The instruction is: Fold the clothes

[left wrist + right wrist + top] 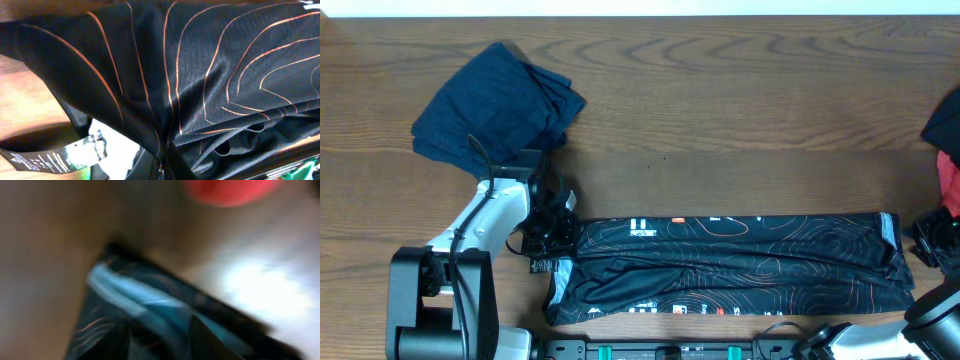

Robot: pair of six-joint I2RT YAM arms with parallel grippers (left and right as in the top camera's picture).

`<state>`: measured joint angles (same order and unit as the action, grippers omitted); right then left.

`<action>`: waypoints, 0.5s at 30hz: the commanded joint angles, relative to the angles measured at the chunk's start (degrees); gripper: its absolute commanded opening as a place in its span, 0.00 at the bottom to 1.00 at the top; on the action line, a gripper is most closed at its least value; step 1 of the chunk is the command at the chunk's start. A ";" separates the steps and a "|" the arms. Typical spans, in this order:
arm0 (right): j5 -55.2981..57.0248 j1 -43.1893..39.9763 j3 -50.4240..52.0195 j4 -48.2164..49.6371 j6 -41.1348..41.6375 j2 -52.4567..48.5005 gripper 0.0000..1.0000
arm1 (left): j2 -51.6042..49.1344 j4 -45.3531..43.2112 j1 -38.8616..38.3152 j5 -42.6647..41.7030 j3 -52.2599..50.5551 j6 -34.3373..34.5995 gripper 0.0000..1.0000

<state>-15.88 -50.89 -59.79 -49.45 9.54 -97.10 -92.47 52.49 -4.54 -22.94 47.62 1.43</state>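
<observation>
Axis of the black orange-patterned sports jersey (730, 265): left-right. Left end is pinched by the left claw (555, 238); right claw (924, 243), part open, is stationed beside the right end.

1. My jersey (740, 265) is black, run all over with thin orange contour lines that curve like a map.
2. Small white and orange logos (642, 230) dot the jersey's far edge, and more white and red-orange marks line its near edge.
3. At the jersey's right end a light-blue lining (890, 228) shows.
4. At its left end a black label (35, 162) carries white print.
5. Beyond the jersey's left end lies a plain dark navy cloth (500, 100).
6. The desk (740, 100) under the jersey is brown wood with darker grain.
7. Past the jersey's right end sits something red and black (950, 160).
8. My left arm (480, 220), by the jersey's left end, is white with black joints.
</observation>
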 commanded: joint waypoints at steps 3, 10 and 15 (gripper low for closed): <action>-4.11 6.49 -0.76 1.64 -4.31 0.50 0.37 | 0.85 -0.13 0.35 1.09 1.18 -0.79 0.06; 12.20 14.78 -0.17 3.85 0.28 0.44 0.32 | 0.85 -0.26 0.35 1.09 1.18 -0.79 0.06; 21.84 18.29 0.33 3.15 5.03 0.44 0.28 | 0.85 -0.28 0.35 1.09 1.18 -0.79 0.06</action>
<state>-3.40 -34.28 -59.83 -45.93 10.44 -97.10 -92.47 52.10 -4.54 -22.52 47.62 1.43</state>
